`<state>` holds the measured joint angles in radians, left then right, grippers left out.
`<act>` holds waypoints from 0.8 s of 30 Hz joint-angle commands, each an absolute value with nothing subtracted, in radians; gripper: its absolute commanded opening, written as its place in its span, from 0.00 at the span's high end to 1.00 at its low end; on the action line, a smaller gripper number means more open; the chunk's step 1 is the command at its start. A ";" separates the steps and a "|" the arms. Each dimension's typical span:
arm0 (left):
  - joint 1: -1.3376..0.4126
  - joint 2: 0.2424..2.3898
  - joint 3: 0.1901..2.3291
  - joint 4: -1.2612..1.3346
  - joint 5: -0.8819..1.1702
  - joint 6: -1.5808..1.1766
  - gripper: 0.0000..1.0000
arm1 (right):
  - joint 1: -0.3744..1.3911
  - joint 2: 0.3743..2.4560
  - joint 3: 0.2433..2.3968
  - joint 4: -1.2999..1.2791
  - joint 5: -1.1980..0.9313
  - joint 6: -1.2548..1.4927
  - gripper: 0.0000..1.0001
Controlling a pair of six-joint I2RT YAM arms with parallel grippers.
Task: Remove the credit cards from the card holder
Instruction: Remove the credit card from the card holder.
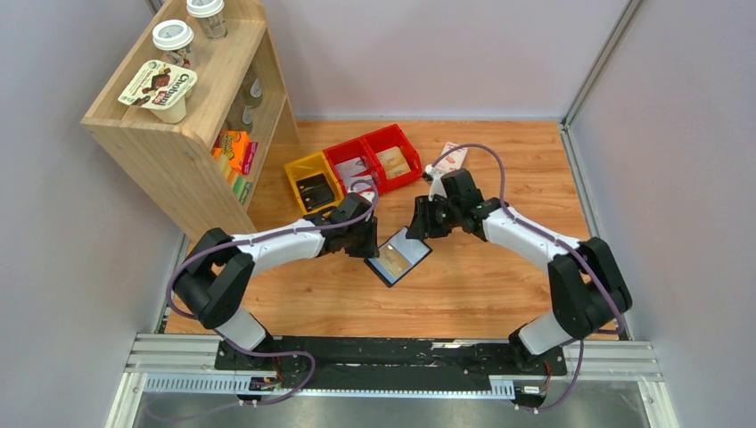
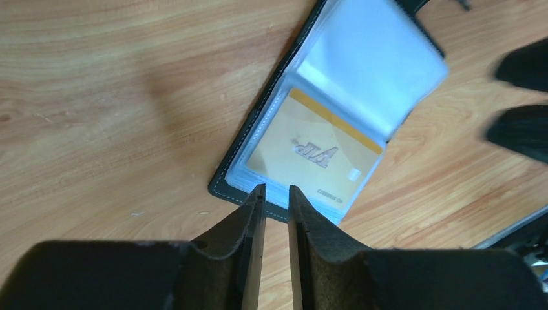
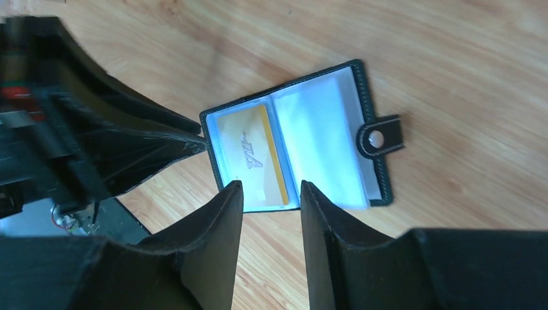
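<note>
lying open: card holder (image 1: 398, 257) flat on the wooden table (image 1: 481, 294), centre of the top view, between the two grippers
card: one golden credit card (image 2: 313, 155) sits in the clear pocket of the holder's lower-left half in the top view. not out. the other half's pocket looks pale and blank
tab: black closing tab (image 3: 381, 135) with a snap sticks out of the holder's edge, right of centre in the right wrist frame
left gripper (image 2: 276, 190): released, jaws a narrow slit apart, nothing between them. tips right at the holder's stitched edge, just beside the card. touching or just above, cannot tell
right gripper (image 3: 270, 190): released, jaws wider apart, empty. hangs over the holder near its middle fold
background: yellow bin (image 1: 312, 178) and two red bins (image 1: 374, 156) at upper centre of the top view, wooden shelf (image 1: 187, 116) at upper left
</note>
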<state>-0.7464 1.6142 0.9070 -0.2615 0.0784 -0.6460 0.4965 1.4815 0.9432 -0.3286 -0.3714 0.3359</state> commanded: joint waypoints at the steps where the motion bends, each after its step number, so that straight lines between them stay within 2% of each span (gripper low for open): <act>1: -0.752 1.532 0.899 -0.207 0.040 -0.699 0.72 | 0.499 1.584 0.954 -0.232 -0.540 0.351 0.59; 9: -0.753 1.623 0.913 -0.186 0.110 -0.739 0.74 | 0.500 1.735 0.985 -0.210 -0.592 0.370 0.57; 16: -0.752 1.689 0.923 -0.225 0.118 -0.761 0.86 | 0.499 1.801 0.988 -0.222 -0.667 0.387 0.57; 24: -0.750 1.717 0.956 -0.305 0.049 -0.710 0.94 | 0.500 1.767 0.950 -0.114 -0.785 0.457 0.69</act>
